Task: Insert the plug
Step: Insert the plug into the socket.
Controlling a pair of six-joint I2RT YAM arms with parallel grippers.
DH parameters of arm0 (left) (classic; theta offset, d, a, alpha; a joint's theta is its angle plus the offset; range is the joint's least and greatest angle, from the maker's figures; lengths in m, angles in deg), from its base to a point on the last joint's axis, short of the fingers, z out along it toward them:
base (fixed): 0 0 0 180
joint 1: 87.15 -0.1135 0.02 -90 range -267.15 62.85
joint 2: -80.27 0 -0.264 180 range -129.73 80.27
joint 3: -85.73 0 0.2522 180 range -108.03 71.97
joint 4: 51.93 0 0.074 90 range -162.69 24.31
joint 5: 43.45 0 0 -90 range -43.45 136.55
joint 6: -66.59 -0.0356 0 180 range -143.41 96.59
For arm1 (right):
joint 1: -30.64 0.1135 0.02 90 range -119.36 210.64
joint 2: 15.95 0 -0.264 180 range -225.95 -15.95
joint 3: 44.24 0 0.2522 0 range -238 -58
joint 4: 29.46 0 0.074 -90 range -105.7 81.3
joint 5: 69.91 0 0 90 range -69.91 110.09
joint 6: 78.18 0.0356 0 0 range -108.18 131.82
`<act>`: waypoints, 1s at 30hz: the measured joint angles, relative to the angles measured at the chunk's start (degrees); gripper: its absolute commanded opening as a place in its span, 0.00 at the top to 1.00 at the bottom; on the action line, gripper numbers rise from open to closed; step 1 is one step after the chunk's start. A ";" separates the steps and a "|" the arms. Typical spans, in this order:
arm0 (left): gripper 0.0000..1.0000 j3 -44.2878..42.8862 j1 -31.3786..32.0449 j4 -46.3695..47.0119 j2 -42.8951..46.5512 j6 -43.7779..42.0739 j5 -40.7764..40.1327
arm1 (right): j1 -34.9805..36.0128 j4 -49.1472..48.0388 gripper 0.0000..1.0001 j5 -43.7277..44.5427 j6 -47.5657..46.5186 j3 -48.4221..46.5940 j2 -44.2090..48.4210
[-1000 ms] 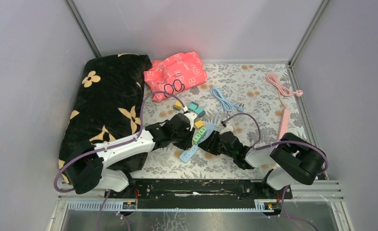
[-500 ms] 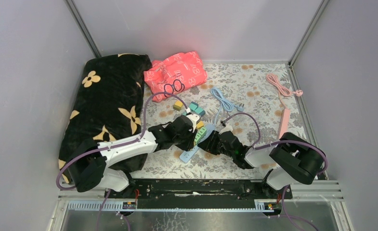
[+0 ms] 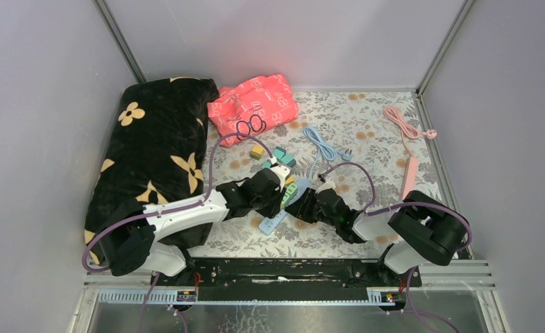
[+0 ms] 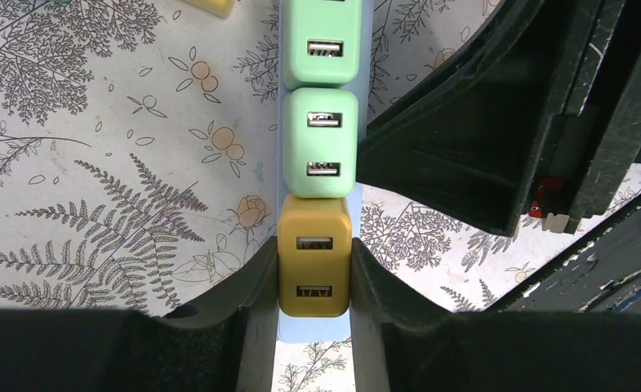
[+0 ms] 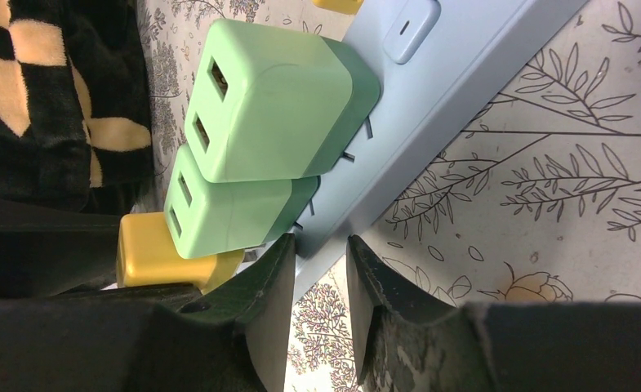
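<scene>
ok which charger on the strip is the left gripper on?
The yellow charger, last in the row on the blue strip. The left gripper clamps its sides; the two green chargers sit beyond its fingers.

The table (image 3: 366,118) has a flowered cover. On it lie a black pillow (image 3: 151,152) at the left, a pink bag (image 3: 253,104), a blue cable (image 3: 321,146), a pink strip (image 3: 409,177), a blue strip (image 3: 273,222) and loose plugs (image 3: 281,155).

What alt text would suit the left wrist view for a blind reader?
The left end effector pinches a yellow charger on a pale blue power strip, in line with two green chargers. The other arm fills the right side; the tablecloth is leaf-patterned.
</scene>
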 measured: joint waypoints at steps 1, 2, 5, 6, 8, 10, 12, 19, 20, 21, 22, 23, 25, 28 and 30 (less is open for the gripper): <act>1.00 0.00 0.15 0.00 0.00 -0.02 -0.24 | 0.00 -0.02 0.65 -0.02 0.00 0.00 -0.02; 1.00 0.00 0.20 0.00 0.00 -0.04 -0.46 | 0.00 -0.02 0.65 -0.04 0.00 -0.02 -0.04; 1.00 0.00 0.61 0.00 -0.07 -0.13 -1.31 | 0.00 0.00 0.65 -0.13 0.00 -0.09 -0.13; 1.00 0.00 0.83 0.00 -0.09 -0.17 -1.60 | 0.00 -0.02 0.65 -0.17 0.00 -0.09 -0.15; 1.00 -0.02 1.18 -0.02 -0.15 -0.24 -2.14 | 0.00 -0.02 0.65 -0.33 0.00 -0.09 -0.15; 1.00 -0.24 1.44 -0.17 -0.35 -0.26 -2.71 | 0.00 -0.02 0.65 -0.48 0.00 -0.09 -0.17; 1.00 -0.46 1.68 -0.42 -0.48 -0.26 -3.15 | 0.00 -0.02 0.65 -0.48 0.00 -0.09 -0.17; 1.00 -0.66 2.05 -0.66 -0.61 -0.24 -4.22 | -0.02 -0.07 0.65 -0.52 0.00 -0.09 -0.20; 1.00 -0.66 2.10 -0.66 -0.61 -0.24 -4.33 | -0.02 -0.07 0.65 -0.52 0.00 -0.09 -0.22; 1.00 -0.66 2.14 -0.66 -0.63 -0.22 -4.42 | -0.02 -0.07 0.65 -0.52 0.00 -0.09 -0.22; 1.00 -0.66 2.21 -0.66 -0.61 -0.24 -4.50 | -0.02 -0.09 0.65 -0.52 0.00 -0.09 -0.22; 1.00 -0.66 2.32 -0.66 -0.61 -0.24 -4.72 | -0.02 -0.11 0.65 -0.55 0.00 -0.09 -0.26; 1.00 -0.66 2.36 -0.66 -0.61 -0.24 -4.92 | -0.07 -0.33 0.65 -0.61 0.02 -0.09 -0.44; 1.00 -0.66 2.38 -0.72 -0.61 -0.24 -5.25 | -0.17 -0.50 0.65 -0.70 0.04 -0.09 -0.55; 1.00 -0.61 2.34 -1.05 -0.74 -0.26 -6.01 | -0.17 -0.63 0.65 -0.87 0.04 -0.09 -0.61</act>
